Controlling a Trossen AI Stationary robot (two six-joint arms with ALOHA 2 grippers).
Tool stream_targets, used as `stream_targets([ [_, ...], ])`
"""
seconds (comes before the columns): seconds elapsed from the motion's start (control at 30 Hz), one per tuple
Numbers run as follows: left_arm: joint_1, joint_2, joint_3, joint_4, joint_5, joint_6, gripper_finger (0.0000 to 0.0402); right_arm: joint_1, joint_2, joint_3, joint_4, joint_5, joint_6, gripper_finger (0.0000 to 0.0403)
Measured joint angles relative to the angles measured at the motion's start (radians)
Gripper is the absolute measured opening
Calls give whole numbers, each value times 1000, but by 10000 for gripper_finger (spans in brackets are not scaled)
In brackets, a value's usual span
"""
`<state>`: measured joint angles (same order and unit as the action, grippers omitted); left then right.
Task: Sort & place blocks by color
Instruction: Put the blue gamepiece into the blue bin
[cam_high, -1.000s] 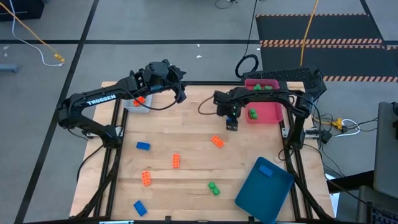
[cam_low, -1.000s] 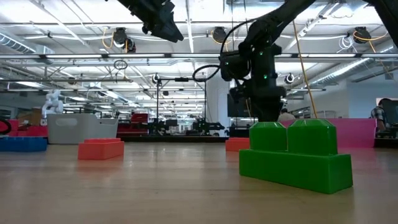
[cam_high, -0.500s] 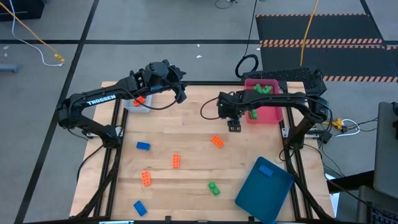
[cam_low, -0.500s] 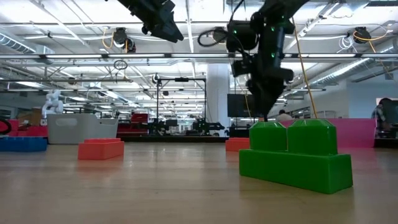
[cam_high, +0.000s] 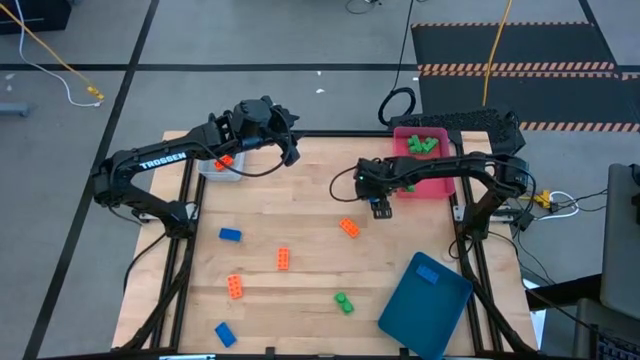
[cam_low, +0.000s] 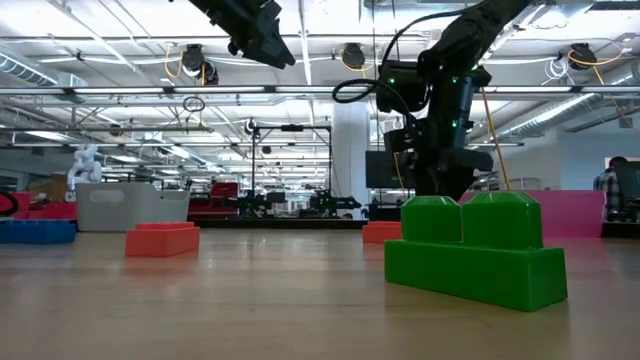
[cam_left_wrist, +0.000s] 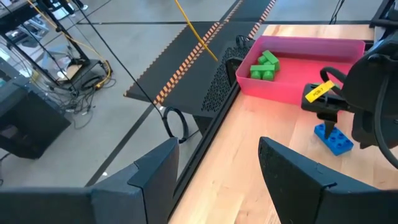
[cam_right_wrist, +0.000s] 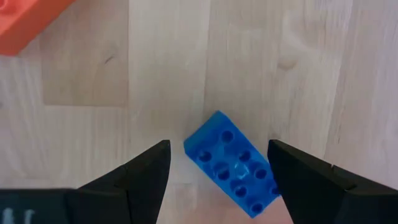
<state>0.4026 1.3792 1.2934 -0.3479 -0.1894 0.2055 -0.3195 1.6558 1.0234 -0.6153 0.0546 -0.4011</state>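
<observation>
Left gripper (cam_high: 287, 150): parked above the table's far left, beside the pale tray (cam_high: 218, 172); fingers spread, holding nothing.
Pale tray: one orange brick (cam_high: 226, 160) inside.
Loose blocks, left half: blue brick (cam_high: 230, 235), orange brick (cam_high: 283, 258), orange brick (cam_high: 234, 287), blue brick (cam_high: 224, 334) near the front edge.
Loose blocks, middle: green brick (cam_high: 344, 302), orange brick (cam_high: 349, 227).
Right gripper (cam_right_wrist: 219, 163): straight above a blue brick (cam_right_wrist: 232, 163) on the wood, fingers spread either side, not touching it, nothing held.
Target brick: lies flat, studs up, skewed to the finger line; close to the pink tray (cam_high: 432, 186).
Handling: likely light, rigid, smooth-sided plastic; may skate or twist if pinched off-centre.
Grip: I'd take the two long flat sides, mid-length, below the studs, after squaring the wrist to it.
Pink tray: green bricks (cam_high: 422, 145) inside.
Dark-teal tray (cam_high: 410, 315): front right, one blue brick (cam_high: 428, 273) in it.
</observation>
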Motion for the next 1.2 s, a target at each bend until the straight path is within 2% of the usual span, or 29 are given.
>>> stream_targets([
  [0.37,0,0,0,0,0,-4,223,-61,0,-83,27,1,-11,263],
  [0.67,0,0,0,1,0,-1,223,-51,-2,-92,41,2,84,258],
  [0.8,0,0,0,1,0,-1,223,-26,-2,-92,33,2,119,216],
  [0.93,0,0,0,1,0,-1,223,3,-1,-92,24,-3,132,133],
  [1.1,0,0,0,1,0,2,223,47,-21,-63,-74,-8,168,130],
  [1.2,0,0,0,1,0,15,223,78,-85,-18,-159,-7,213,130],
])
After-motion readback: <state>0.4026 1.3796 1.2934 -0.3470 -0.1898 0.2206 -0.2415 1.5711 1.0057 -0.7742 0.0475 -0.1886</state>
